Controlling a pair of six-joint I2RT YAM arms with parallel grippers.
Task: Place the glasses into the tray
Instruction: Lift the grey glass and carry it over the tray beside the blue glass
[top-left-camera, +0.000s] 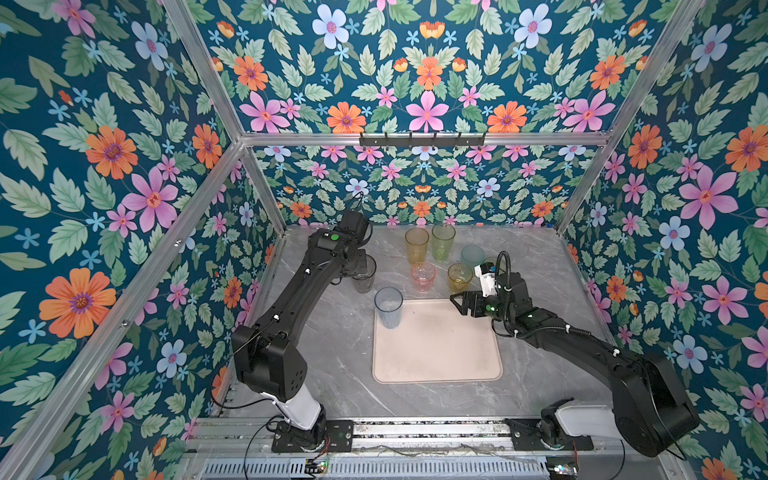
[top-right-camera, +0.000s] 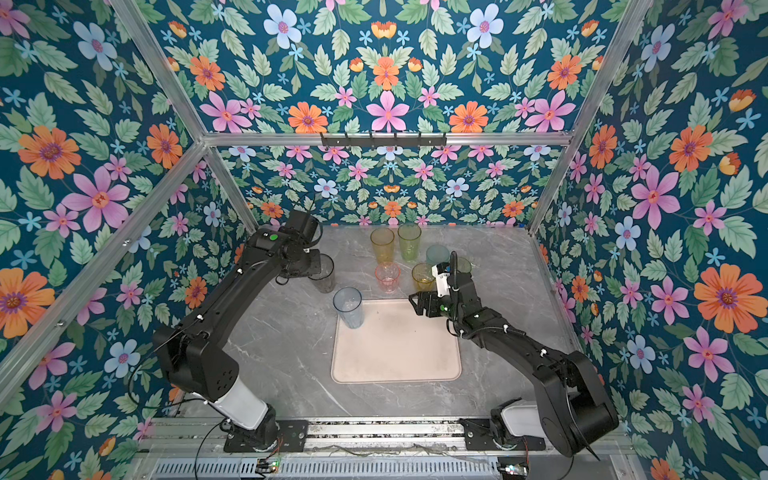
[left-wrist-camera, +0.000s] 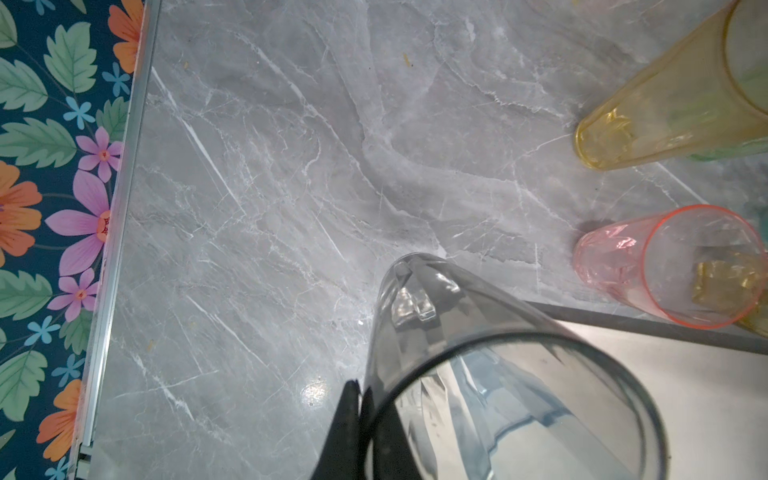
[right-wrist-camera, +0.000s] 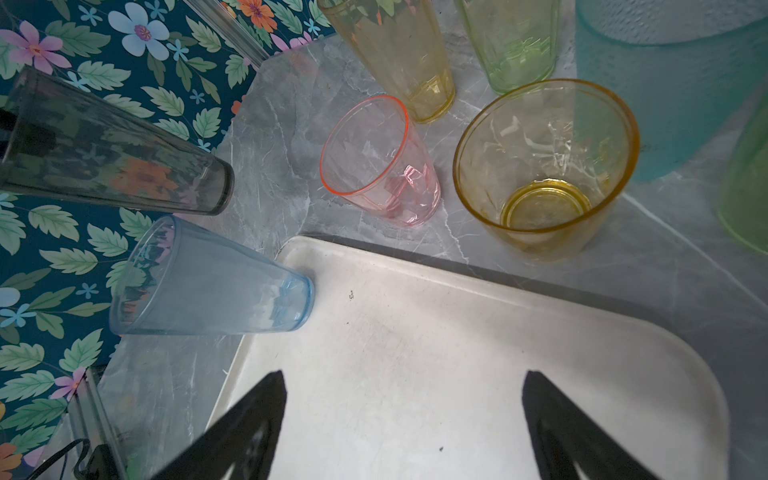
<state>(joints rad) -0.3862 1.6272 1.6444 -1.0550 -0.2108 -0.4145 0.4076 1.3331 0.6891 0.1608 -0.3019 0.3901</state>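
Observation:
My left gripper (left-wrist-camera: 359, 399) is shut on the rim of a tall smoky grey glass (top-left-camera: 365, 277), one finger inside and one outside. This glass is left of the far glasses, and I cannot tell whether its base rests on the table. A tall pale blue glass (top-left-camera: 388, 307) stands in the far left corner of the pink-beige tray (top-left-camera: 436, 357). My right gripper (top-left-camera: 456, 301) hangs open and empty over the tray's far right corner, its fingers wide apart in the right wrist view (right-wrist-camera: 403, 382). Beyond the tray stand a short pink glass (top-left-camera: 423, 277) and a short amber glass (top-left-camera: 460, 277).
At the back of the marble table stand a tall amber glass (top-left-camera: 417, 245), a tall green glass (top-left-camera: 443, 242) and a teal glass (top-left-camera: 473, 255). A green glass (right-wrist-camera: 748, 178) sits close to my right wrist. Floral walls and aluminium posts enclose the table.

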